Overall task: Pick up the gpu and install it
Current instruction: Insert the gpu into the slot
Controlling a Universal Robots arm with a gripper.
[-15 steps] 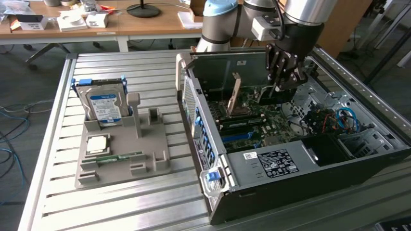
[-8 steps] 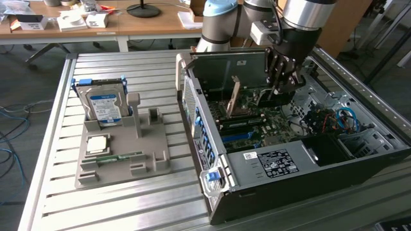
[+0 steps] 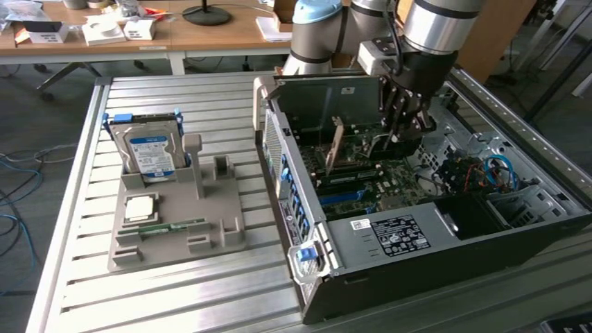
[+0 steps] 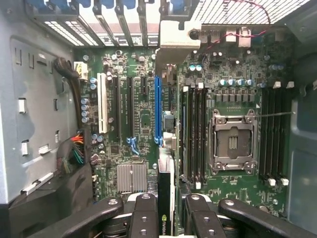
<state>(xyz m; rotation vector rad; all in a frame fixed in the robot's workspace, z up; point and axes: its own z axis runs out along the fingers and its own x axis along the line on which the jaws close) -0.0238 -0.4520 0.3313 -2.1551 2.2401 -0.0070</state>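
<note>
The gpu (image 4: 165,196) is a thin dark card seen edge-on in the wrist view, with a small green logo near my fingers (image 4: 143,215). Its grey metal end bracket (image 4: 174,37) reaches toward the case's rear slot covers. My gripper (image 4: 168,218) is shut on the card. The card hangs in line with the long blue expansion slot (image 4: 157,109) on the motherboard; I cannot tell whether it touches the slot. In the exterior view, my gripper (image 3: 405,135) is lowered inside the open computer case (image 3: 389,239), just over the motherboard.
A grey holder tray (image 3: 176,222) at the exterior view's left carries a silver hard drive (image 3: 151,154), a processor chip (image 3: 141,208) and a green memory stick (image 3: 172,227). Beside the slot lie an open processor socket (image 4: 233,141) and cable bundles (image 4: 74,153).
</note>
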